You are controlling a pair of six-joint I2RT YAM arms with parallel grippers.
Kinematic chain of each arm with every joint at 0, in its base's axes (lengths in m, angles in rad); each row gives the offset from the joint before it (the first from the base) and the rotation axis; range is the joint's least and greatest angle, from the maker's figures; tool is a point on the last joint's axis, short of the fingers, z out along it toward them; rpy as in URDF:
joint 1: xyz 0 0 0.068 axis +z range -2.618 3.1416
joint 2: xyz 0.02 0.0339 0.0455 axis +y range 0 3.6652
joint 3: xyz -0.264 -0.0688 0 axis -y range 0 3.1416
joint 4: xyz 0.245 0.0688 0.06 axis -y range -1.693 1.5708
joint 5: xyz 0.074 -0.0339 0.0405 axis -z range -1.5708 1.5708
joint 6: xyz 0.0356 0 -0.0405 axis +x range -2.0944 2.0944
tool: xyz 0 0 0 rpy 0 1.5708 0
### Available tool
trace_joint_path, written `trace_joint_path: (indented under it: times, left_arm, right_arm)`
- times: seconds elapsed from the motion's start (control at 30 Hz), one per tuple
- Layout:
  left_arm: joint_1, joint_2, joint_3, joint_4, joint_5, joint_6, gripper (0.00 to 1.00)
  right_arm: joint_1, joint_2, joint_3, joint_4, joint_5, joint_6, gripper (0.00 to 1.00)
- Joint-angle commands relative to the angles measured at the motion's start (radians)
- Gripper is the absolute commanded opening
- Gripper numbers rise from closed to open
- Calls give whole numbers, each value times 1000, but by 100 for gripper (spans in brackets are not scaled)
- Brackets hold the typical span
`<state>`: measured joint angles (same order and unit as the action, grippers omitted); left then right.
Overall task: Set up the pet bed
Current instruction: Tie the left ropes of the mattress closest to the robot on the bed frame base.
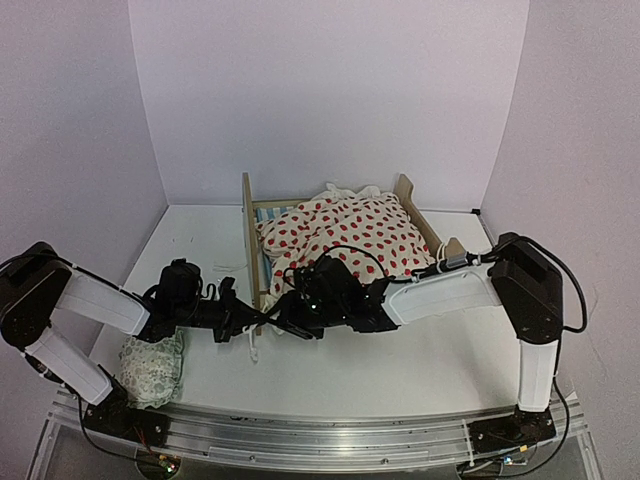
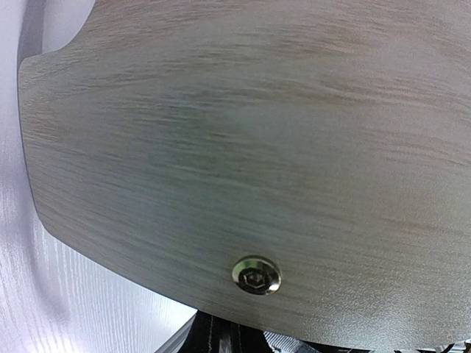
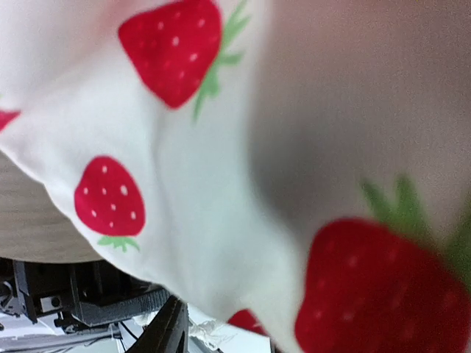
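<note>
With the pet bed (image 1: 249,235) mid-tabletop toward the far edge, my left end effector (image 1: 243,322) pressed together at its end board, and my right end effector (image 1: 292,312) buried in the strawberry blanket (image 1: 350,230), partly open, though I cannot tell whether its spread is changing, I judge a careless tug could drag the frame.

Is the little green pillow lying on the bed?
No, the pillow lies on the table at the near left corner, well apart from the pet bed.

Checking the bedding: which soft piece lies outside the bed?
The small green-patterned pillow, on the table beside the left arm. The strawberry blanket and striped mattress are inside the bed frame.
</note>
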<state>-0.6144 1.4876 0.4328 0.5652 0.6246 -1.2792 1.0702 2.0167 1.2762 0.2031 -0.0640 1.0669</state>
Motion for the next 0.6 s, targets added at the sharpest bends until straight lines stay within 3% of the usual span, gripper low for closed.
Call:
trace_joint_path:
  times: [0.0,0.57]
  left_arm:
    - [-4,-41,34,44,33,15,3]
    - [-3,-33,55,14,47,31,3]
  right_arm:
    - [4,9,-2,36,103,37,37]
    - [12,41,27,33,128,174,38]
